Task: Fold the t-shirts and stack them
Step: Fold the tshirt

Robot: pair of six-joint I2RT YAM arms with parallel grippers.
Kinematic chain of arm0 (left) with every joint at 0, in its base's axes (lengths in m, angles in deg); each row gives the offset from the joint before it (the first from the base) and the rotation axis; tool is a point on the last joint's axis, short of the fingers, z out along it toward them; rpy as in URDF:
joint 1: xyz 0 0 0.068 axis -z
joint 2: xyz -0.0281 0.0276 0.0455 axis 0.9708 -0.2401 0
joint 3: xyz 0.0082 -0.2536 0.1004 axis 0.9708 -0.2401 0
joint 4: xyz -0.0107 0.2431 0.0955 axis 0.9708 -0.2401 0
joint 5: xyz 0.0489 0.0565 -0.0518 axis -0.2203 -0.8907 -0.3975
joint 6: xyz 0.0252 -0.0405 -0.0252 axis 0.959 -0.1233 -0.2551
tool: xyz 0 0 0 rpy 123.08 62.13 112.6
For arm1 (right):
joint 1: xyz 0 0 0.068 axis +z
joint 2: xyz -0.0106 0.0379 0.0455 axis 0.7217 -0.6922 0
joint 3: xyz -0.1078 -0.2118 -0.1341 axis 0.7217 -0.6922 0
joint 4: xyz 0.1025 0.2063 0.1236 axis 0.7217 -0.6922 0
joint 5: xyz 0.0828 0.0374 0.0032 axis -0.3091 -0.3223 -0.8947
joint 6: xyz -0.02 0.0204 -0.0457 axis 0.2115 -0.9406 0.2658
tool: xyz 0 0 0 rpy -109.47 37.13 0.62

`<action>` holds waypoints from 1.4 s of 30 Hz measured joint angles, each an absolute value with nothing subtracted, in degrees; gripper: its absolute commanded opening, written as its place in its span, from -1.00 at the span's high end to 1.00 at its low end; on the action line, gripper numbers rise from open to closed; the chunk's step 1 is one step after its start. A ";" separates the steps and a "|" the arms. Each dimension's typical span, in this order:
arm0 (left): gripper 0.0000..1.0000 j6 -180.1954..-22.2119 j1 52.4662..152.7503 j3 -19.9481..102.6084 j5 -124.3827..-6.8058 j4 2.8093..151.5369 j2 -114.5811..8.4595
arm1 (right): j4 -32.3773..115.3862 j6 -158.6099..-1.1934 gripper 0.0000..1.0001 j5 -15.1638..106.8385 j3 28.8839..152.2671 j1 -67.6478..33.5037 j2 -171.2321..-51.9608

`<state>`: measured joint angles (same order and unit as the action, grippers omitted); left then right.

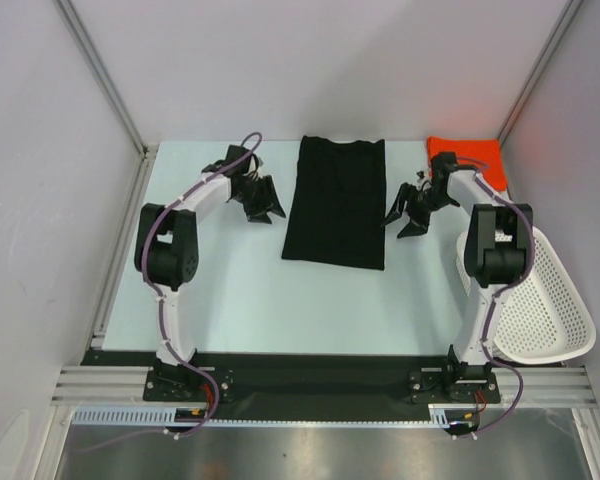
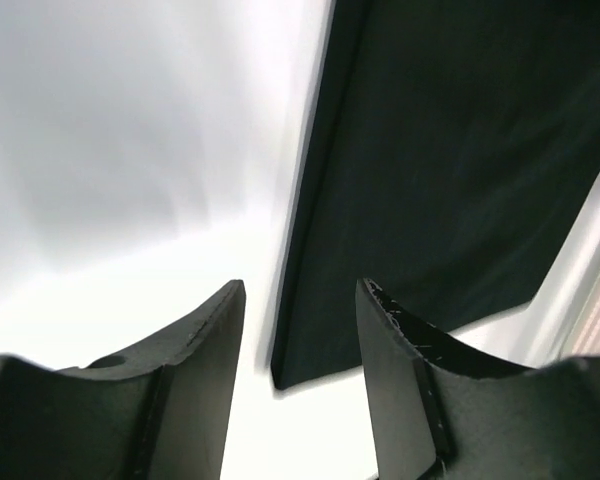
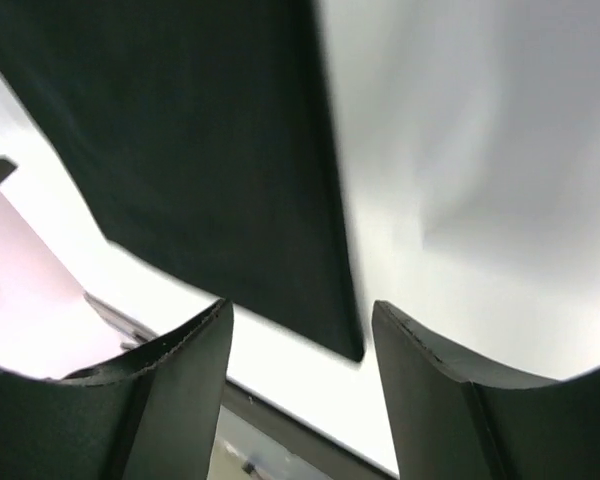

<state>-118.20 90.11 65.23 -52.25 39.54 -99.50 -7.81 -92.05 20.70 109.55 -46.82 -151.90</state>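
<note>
Pale table (image 1: 240, 290); black shirt (image 1: 336, 205) mid-table, a narrow strip; orange shirt (image 1: 467, 155) far right corner; left gripper (image 1: 263, 208), right gripper (image 1: 407, 220) flank the strip, jaws apart, empty, likely set for next fold

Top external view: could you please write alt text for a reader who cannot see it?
A black t-shirt, folded into a long rectangle, lies flat between the open left gripper and open right gripper, neither holding anything. An orange-red t-shirt lies in the far right corner; a white mesh basket sits at the right edge.
</note>
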 measured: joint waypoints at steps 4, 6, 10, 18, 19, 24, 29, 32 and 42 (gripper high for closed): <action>-0.11 -117.66 90.46 52.43 -50.46 42.23 -91.82 | -2.02 -94.32 -0.39 20.49 92.87 -45.53 -139.66; -0.13 -119.40 90.57 45.89 -49.23 45.49 -88.28 | 2.09 -97.38 -0.45 20.79 84.63 -45.62 -133.78; -0.33 -127.67 90.65 32.75 -46.70 55.19 -82.10 | 12.95 -107.76 -0.44 22.15 68.94 -44.24 -123.51; -0.08 -145.92 91.66 19.97 -46.22 72.26 -77.99 | 35.82 -133.60 -0.05 28.75 50.36 -38.58 -116.03; -0.01 -148.01 91.73 18.52 -46.52 74.49 -77.20 | 37.35 -135.65 -0.01 30.12 49.40 -38.28 -115.16; 0.00 -158.05 91.75 11.22 -47.20 83.45 -75.69 | 44.58 -143.13 0.03 34.89 45.01 -37.10 -111.16; -0.04 -162.42 91.75 8.60 -48.29 85.03 -75.67 | 47.05 -146.62 0.02 37.36 44.39 -36.75 -111.13; -0.03 -163.34 91.75 8.58 -49.06 85.33 -75.67 | 47.29 -147.70 0.03 38.39 44.37 -36.33 -111.13; 0.06 -166.13 91.75 8.82 -49.74 87.69 -77.11 | 48.17 -149.29 0.11 39.06 44.22 -36.18 -112.38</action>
<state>-166.13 91.75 8.82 -49.74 87.69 -77.11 48.17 -149.29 39.06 44.22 -36.18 -112.38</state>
